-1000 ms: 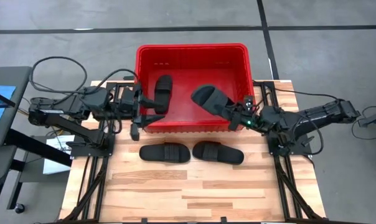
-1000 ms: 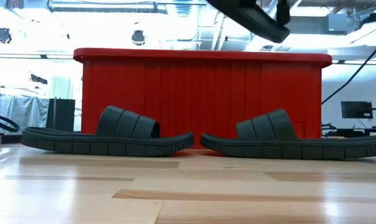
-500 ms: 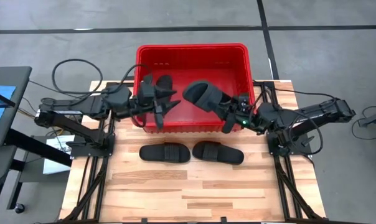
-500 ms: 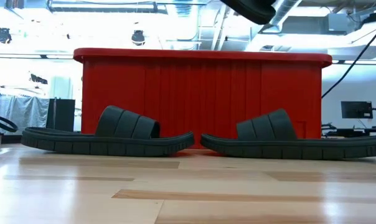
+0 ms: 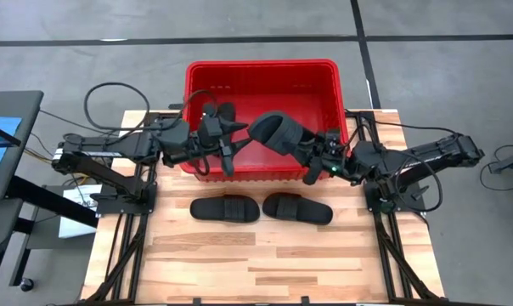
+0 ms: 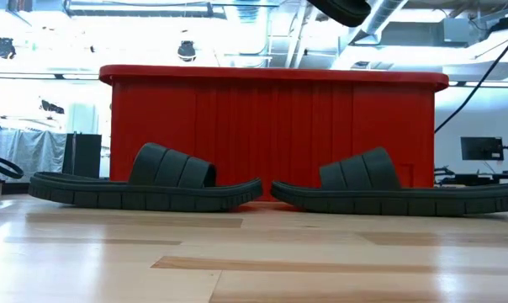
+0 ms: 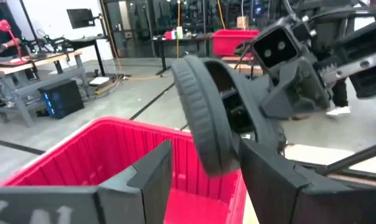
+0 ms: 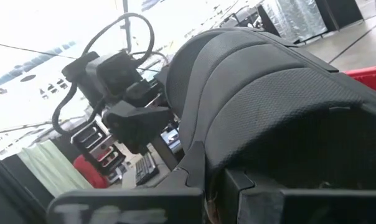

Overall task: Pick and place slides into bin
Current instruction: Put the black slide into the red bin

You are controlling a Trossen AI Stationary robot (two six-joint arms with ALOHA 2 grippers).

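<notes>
The red bin (image 5: 261, 72) stands at the table's far side. My right gripper (image 5: 310, 155) is shut on one black slide (image 5: 275, 133) and holds it in the air over the bin's near half. That slide's end shows at the top of the low view (image 6: 342, 8). My left gripper (image 5: 230, 143) hangs open and empty over the bin's left half, its fingers pointing at the held slide (image 7: 203, 112). Another slide (image 5: 224, 110) lies in the bin, partly hidden under the left gripper. Two slides (image 5: 225, 208) (image 5: 297, 208) rest sole-down on the table before the bin. My right gripper holds the slide at its right end, by the ribbed strap (image 8: 250, 124). The fingers (image 8: 194, 168) come in about level from the table's right. The strap itself hides the exact place of contact. The slide is lifted clear above the bin's rim, tipped on its side.
The bin's near wall (image 6: 271, 135) rises right behind the two slides on the table (image 6: 145, 181) (image 6: 397, 185). The wooden tabletop (image 5: 256, 255) lies open toward the near edge. Arm frames and cables flank the table on both sides.
My left gripper has swung from the bin's near-left corner to over the bin, toward the held slide, staying open. My right gripper has risen a little and shifted toward the table's left with the slide, which has rolled somewhat.
</notes>
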